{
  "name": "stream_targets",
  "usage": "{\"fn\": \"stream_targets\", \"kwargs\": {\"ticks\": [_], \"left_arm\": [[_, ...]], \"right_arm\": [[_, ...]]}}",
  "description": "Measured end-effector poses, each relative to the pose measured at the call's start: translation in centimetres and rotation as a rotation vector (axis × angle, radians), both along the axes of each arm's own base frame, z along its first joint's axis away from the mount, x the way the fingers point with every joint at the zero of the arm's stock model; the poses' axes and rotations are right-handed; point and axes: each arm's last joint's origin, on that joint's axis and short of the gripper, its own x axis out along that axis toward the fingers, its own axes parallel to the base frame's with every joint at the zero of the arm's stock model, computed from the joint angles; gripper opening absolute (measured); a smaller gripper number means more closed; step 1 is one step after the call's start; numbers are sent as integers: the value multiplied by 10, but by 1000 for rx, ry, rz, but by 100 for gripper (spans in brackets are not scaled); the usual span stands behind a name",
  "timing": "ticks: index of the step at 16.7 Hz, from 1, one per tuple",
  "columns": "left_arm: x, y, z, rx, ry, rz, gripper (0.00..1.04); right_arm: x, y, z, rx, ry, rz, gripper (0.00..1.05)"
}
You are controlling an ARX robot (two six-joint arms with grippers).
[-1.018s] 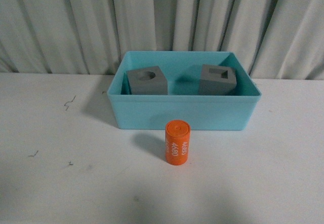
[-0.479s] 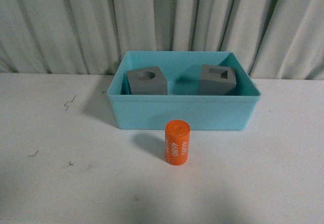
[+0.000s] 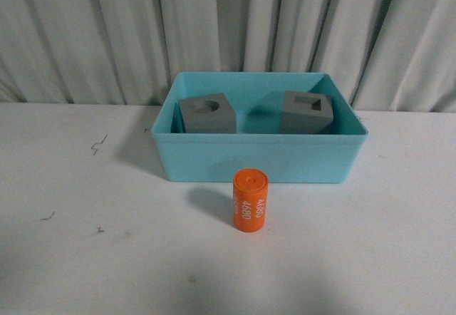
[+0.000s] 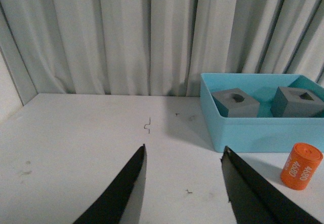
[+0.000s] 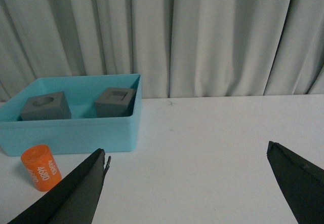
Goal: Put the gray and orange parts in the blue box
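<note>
The left gripper (image 4: 184,147) hangs open. The orange cylinder (image 3: 249,201) stands upright, ahead to its right, on the table (image 3: 85,258) just near of the blue box (image 3: 299,159). The box holds the round-hole gray cube (image 3: 206,115) and the square-hole gray cube (image 3: 306,112). The right gripper (image 5: 186,148) is also spread, and neither arm looks nearer. Since a second ago, the left gripper has opened.
</note>
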Motion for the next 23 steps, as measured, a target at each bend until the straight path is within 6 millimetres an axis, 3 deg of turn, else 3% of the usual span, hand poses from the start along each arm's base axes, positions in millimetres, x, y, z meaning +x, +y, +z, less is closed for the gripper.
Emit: {"fn": "stream_targets", "kwargs": {"ticks": [2,6,8,16,17,18,19,20,22,23], "left_arm": [[0,0,0,0,0,0,70],[0,0,0,0,0,0,83],[0,0,0,0,0,0,98],[0,0,0,0,0,0,98],[0,0,0,0,0,0,98],[0,0,0,0,0,3,98],[0,0,0,0,-3,-3,98],[0,0,0,0,2,3,98],[0,0,0,0,0,2,98],[0,0,0,0,0,2,98]], "right_arm": [[0,0,0,0,0,0,98],[0,0,0,0,0,0,98],[0,0,0,0,0,0,98],[0,0,0,0,0,0,98],[0,0,-2,8,27,-13,98],[2,2,-3,46,266,-161,98],[10,-5,-6,27,381,-278,98],[19,-15,-9,18,384,-294,98],[40,-22,-15,-57,407,-127,98],[59,-26,-23,-103,456,1,98]]}}
